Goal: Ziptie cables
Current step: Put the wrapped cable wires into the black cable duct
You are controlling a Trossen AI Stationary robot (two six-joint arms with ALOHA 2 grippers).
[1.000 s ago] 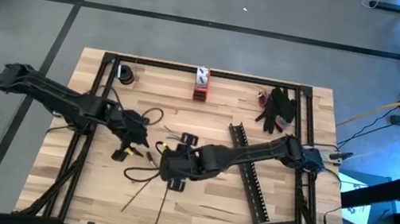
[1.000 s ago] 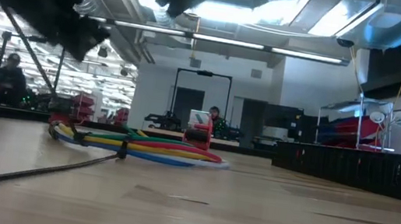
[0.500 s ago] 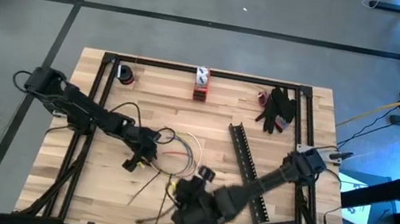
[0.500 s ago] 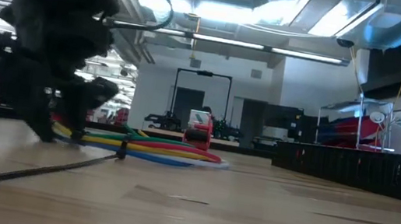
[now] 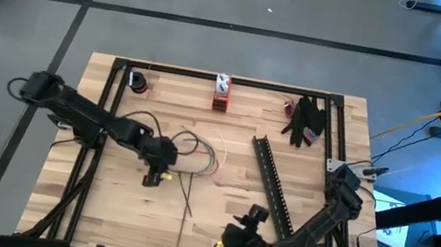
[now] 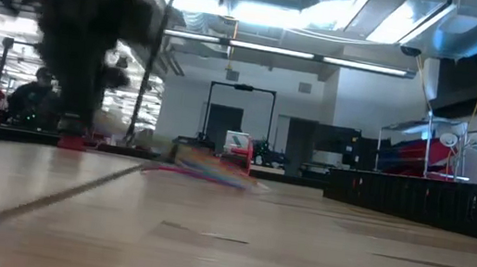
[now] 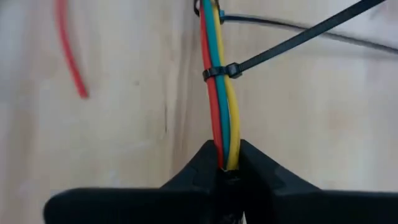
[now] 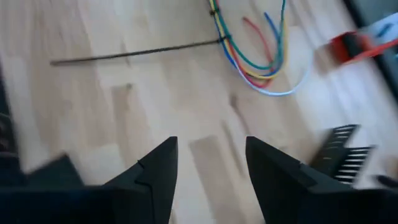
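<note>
Coloured cables (image 7: 222, 118) sit pinched between the left gripper (image 7: 225, 163) fingers, apparently lifted; right gripper (image 8: 210, 163) gapes empty

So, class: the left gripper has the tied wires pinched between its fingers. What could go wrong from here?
1. The left gripper grips the cables only at their end, so they might slip out.
2. The zip tie's long tail sticks out uncut and could snag.
3. The right gripper, open, is pulled back and cannot steady them.
</note>
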